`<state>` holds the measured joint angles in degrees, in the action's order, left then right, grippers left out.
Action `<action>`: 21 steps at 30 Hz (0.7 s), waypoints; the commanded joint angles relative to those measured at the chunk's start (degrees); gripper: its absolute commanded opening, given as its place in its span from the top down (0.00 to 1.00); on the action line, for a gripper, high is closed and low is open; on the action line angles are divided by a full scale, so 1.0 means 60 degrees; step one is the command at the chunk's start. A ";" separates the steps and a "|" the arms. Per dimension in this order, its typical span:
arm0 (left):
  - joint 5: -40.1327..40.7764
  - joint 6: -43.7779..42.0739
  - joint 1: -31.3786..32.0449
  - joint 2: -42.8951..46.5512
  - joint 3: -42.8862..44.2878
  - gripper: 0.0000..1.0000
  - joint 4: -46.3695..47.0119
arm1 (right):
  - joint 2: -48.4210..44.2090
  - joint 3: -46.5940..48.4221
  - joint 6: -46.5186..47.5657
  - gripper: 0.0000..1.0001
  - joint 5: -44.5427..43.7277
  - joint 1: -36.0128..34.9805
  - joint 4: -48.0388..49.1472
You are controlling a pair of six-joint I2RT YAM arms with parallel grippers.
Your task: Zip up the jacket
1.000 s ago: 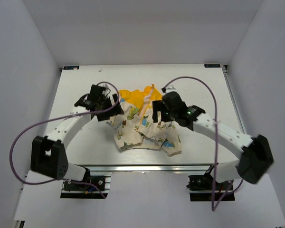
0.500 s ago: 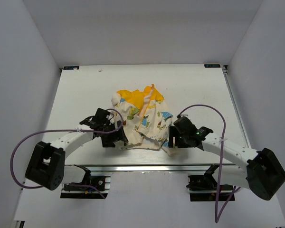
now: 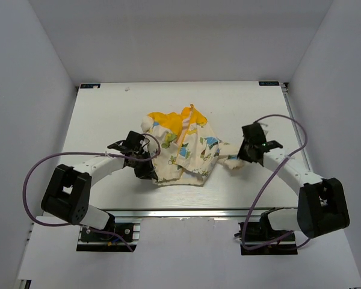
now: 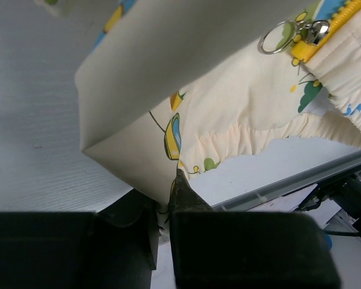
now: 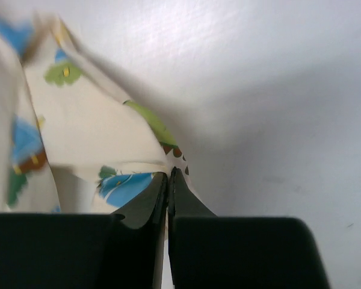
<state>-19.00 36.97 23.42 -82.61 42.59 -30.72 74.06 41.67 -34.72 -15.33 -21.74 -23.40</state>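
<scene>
Cream jacket (image 3: 186, 153) pinched at opposite edges by left hand (image 4: 168, 188) and right hand (image 5: 168, 177).

Top view: the left gripper (image 3: 148, 168) covers the jacket (image 3: 183, 150) hem beneath it, and its fingertips are hidden. The right gripper (image 3: 239, 158) hides the fabric it pinches. The zipper pull (image 4: 308, 30) is too small to make out in this view.

Left wrist view: the jacket runs off the top and right edges. The zipper strip (image 4: 334, 18) is cut off at the top right corner. The fold of fabric disappears between the fingers (image 4: 246, 247).

Right wrist view: the jacket is blurred near the left edge and cut off there. Its pinched edge vanishes between the closed fingers.
</scene>
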 commanded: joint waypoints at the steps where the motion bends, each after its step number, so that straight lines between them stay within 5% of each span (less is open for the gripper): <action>1: 0.0223 -0.0404 0.0037 -0.0016 0.0563 1.00 -0.0475 | 0.0209 0.1489 0.0964 1.00 -0.0987 0.0939 0.0925; 8: 0.0019 -0.0800 0.0037 0.0057 0.0549 1.00 -0.0944 | 0.1847 0.3790 0.2885 1.00 -0.0711 0.2436 0.2302; 12: -0.0552 -0.0786 0.0037 -0.0016 0.0212 1.00 -0.0609 | 0.2173 0.4802 0.3442 0.48 0.0311 0.2349 0.1469; 15: -0.0699 -0.0684 0.0037 -0.0016 0.0036 1.00 -0.0360 | 0.1530 0.4205 0.3604 0.12 0.0258 0.1241 0.1322; 21: -0.0773 -0.0669 0.0037 0.0086 -0.0037 1.00 -0.0241 | 0.0591 0.3602 0.2464 0.11 -0.0038 -0.1779 0.0575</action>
<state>-22.00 33.45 23.44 -83.09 43.03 -33.30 79.75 63.81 -16.49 -15.79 -25.67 -17.21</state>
